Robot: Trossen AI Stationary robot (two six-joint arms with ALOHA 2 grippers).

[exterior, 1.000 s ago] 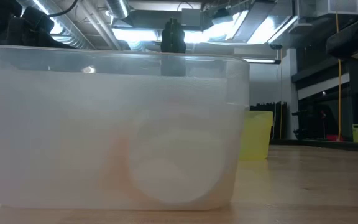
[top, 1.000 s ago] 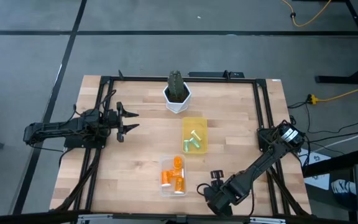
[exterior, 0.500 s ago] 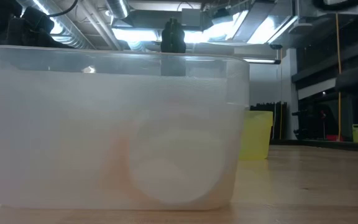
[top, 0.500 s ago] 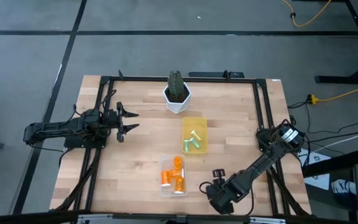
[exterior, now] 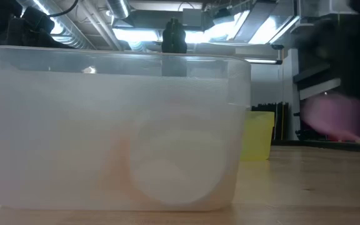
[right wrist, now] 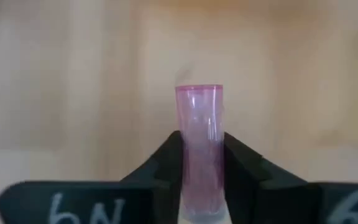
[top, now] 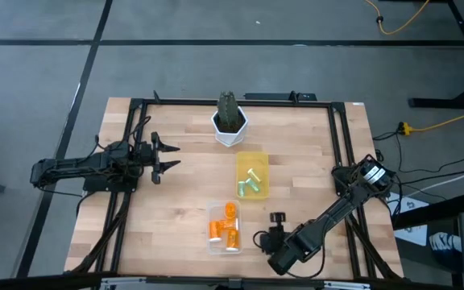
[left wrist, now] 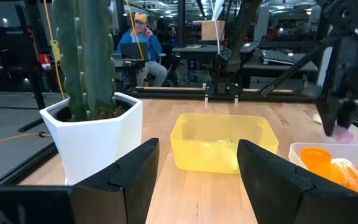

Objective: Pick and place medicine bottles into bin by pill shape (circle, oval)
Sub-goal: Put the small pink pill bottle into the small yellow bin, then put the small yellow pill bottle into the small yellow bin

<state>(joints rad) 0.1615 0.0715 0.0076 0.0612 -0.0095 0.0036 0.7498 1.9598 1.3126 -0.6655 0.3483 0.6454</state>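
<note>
My right gripper (top: 269,228) is shut on a pink translucent vial (right wrist: 199,112), just right of the clear bin (top: 213,242) that holds several orange bottles (top: 224,228). The left wrist view shows the vial (left wrist: 344,132) hanging under that gripper, above the clear bin's far side. The low view shows it as a pink blur (exterior: 339,119). The yellow bin (top: 252,158) holds pale green vials (top: 248,181). My left gripper (top: 166,156) is open and empty at the table's left, level above the wood. My right gripper pinches the pink vial by its two sides (right wrist: 188,162) between its two fingers. One end of the vial sticks out past the fingertips. The fingers point down, and the vial lies across between their tips, nearer level than upright, clear of the table.
A white pot with a green cactus (top: 229,122) stands at the far middle of the table, behind the yellow bin. Black frame rails (top: 131,201) run along the left and right edges. A person sits in the room beyond the table (left wrist: 138,40).
My right gripper has gone toward the table's far edge and a little toward its left edge, nearer the clear bin, with the pink vial still in its fingers. The vial has come into the low view from the right.
</note>
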